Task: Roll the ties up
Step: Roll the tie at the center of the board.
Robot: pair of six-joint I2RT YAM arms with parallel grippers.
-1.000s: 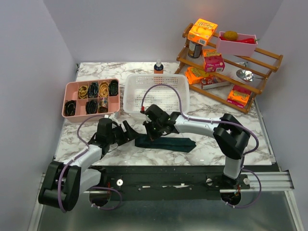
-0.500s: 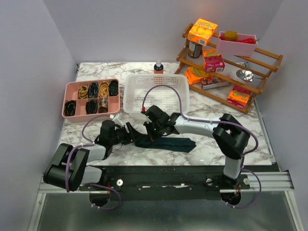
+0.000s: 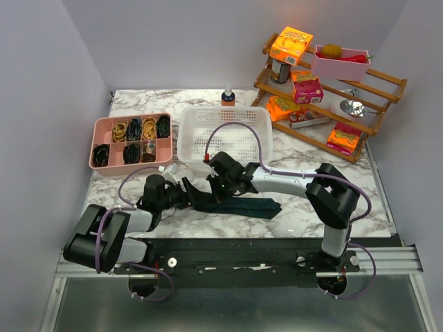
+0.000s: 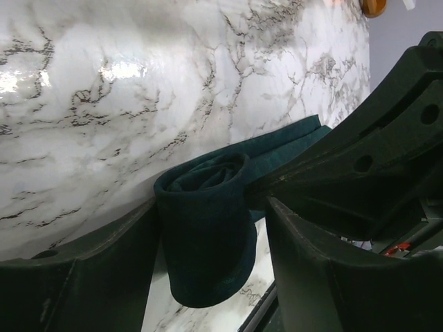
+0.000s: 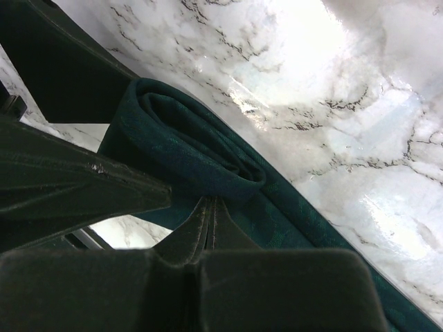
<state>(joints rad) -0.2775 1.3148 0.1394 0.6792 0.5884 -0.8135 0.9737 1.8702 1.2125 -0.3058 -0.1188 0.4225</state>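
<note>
The dark teal tie (image 3: pixel 243 206) lies on the marble near the front edge, its left end wound into a roll and its pointed end to the right. My left gripper (image 3: pixel 188 194) is open, one finger on each side of the roll (image 4: pixel 204 235); the roll touches the left finger (image 4: pixel 90 277), with a thin gap to the right finger (image 4: pixel 325 277). My right gripper (image 3: pixel 219 188) is shut, its closed tips (image 5: pixel 210 204) pressed against the side of the roll (image 5: pixel 194 149). The left gripper's finger (image 5: pixel 69 183) shows beside it.
A white basket (image 3: pixel 223 109) stands behind the grippers. A pink compartment tray (image 3: pixel 131 118) with coiled items is at the left. A small bottle (image 3: pixel 228 95) stands behind the basket. A wooden rack (image 3: pixel 325 83) with snack boxes fills the back right.
My left arm has swung in toward the tie, and its gripper now straddles the rolled end. The right gripper has stayed at the roll.
</note>
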